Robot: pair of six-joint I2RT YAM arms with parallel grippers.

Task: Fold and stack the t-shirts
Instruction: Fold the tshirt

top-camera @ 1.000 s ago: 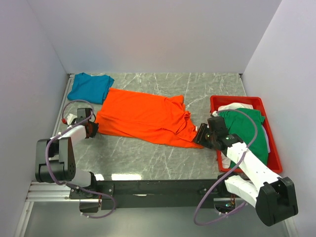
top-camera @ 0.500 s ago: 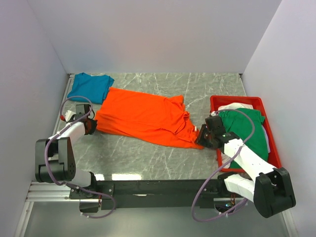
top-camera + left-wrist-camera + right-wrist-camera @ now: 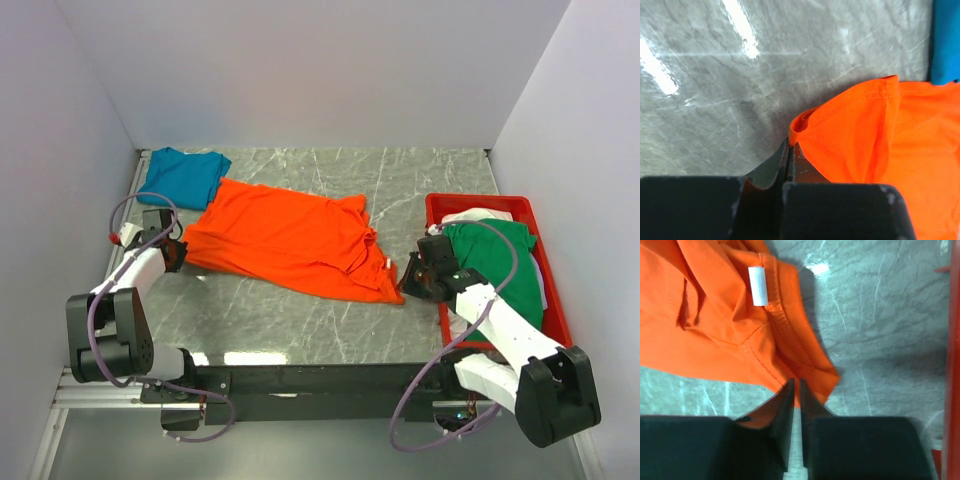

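Observation:
The bright orange t-shirt (image 3: 290, 240) lies spread across the middle of the table. My left gripper (image 3: 176, 250) is shut on its left hem, and the cloth is pinched at the fingertips in the left wrist view (image 3: 791, 142). My right gripper (image 3: 408, 280) is at the shirt's near right corner. Its jaws are closed to a thin slit just above the orange hem (image 3: 796, 382), beside the collar with its white label (image 3: 759, 286). The teal blue t-shirt (image 3: 182, 175) lies at the back left. The green t-shirt (image 3: 500, 255) and the white one (image 3: 475, 214) lie crumpled in the tray.
The red plastic tray (image 3: 515, 205) stands at the right edge of the table, just right of my right gripper; its wall shows in the right wrist view (image 3: 955, 340). White walls enclose the table on three sides. The teal shirt's edge (image 3: 946, 45) is close to the orange hem.
My left gripper has moved left and farther back, drawing the orange shirt's left edge with it. The shirt now lies more stretched out. My right gripper has shifted only slightly.

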